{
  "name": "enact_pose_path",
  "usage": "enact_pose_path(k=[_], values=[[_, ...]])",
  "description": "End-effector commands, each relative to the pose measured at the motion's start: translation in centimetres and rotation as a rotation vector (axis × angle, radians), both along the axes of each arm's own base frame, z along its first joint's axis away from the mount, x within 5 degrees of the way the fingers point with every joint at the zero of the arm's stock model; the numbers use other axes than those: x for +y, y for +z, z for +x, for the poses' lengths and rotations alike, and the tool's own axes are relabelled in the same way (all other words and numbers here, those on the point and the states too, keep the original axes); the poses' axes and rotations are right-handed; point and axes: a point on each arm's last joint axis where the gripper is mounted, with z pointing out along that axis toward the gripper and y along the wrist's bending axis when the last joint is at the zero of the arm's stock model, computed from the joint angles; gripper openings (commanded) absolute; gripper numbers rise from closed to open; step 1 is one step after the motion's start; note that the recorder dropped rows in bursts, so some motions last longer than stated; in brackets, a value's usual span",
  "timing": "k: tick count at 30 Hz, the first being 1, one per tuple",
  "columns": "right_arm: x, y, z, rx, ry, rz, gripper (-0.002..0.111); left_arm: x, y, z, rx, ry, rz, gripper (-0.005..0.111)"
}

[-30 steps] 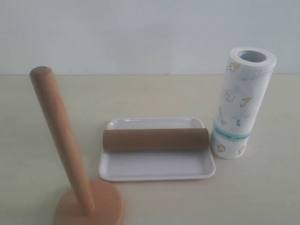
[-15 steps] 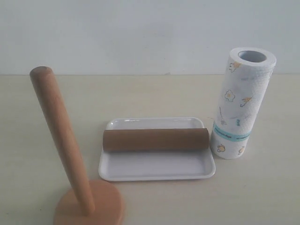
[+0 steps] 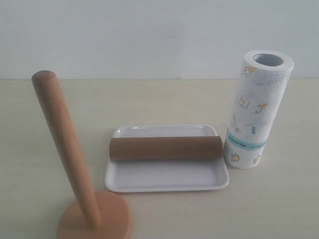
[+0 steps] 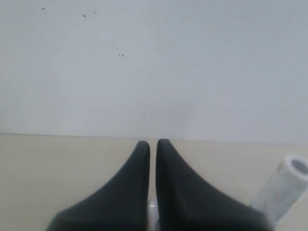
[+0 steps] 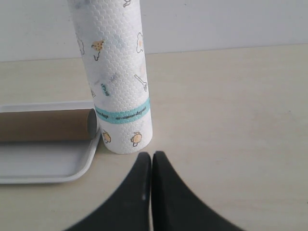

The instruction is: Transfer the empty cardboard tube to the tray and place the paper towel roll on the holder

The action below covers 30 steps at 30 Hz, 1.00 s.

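The brown empty cardboard tube (image 3: 165, 148) lies on its side across the white tray (image 3: 164, 181) in the middle of the table. Just right of the tray the paper towel roll (image 3: 258, 109) stands upright, its base touching or nearly touching the tray's corner. The wooden holder (image 3: 65, 149) stands at the front left with its post bare. My right gripper (image 5: 152, 155) is shut and empty, a short way in front of the paper towel roll (image 5: 115, 72). My left gripper (image 4: 152, 143) is shut and empty over bare table. Neither gripper shows in the exterior view.
A plain white wall runs behind the beige table (image 3: 159, 99). In the left wrist view the paper towel roll (image 4: 284, 185) shows far off to one side. The tray's corner (image 5: 91, 149) lies ahead of the right gripper.
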Motion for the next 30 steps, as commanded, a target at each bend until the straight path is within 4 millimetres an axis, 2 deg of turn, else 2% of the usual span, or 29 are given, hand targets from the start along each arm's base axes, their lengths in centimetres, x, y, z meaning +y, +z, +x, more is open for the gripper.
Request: enact_pose_path(k=[1, 6, 11, 13, 16, 20, 25, 28, 30], values=[[0.0, 0.0, 0.0, -0.008, -0.004, -0.010, 0.000, 0.7, 0.7, -3.3, -0.083, 0.022, -0.313, 0.004], [0.0, 0.0, 0.0, -0.008, -0.004, -0.010, 0.000, 0.2, 1.3, -7.1, -0.294, -0.011, -0.524, 0.004], [0.0, 0.0, 0.0, -0.008, -0.004, -0.010, 0.000, -0.8, 0.9, -10.6, -0.490, -0.043, -0.667, 0.004], [0.0, 0.0, 0.0, -0.008, -0.004, -0.010, 0.000, -1.2, 0.4, -11.6, -0.547, -0.057, -0.715, 0.004], [0.0, 0.0, 0.0, -0.008, -0.004, -0.010, 0.000, -1.6, -0.7, -12.0, -0.613, -0.060, -0.763, 0.004], [0.0, 0.0, 0.0, -0.008, -0.004, -0.010, 0.000, -1.8, -2.9, -11.6, -0.643, -0.112, -0.885, 0.004], [0.0, 0.0, 0.0, -0.008, -0.004, -0.010, 0.000, -1.8, -6.8, -8.8, -0.567, -0.138, -1.076, 0.004], [0.0, 0.0, 0.0, -0.008, -0.004, -0.010, 0.000, -1.7, -9.5, -6.9, -0.510, -0.088, -1.069, 0.004], [0.0, 0.0, 0.0, -0.008, -0.004, -0.010, 0.000, -1.7, -11.0, -6.1, -0.509, -0.039, -0.966, 0.004]])
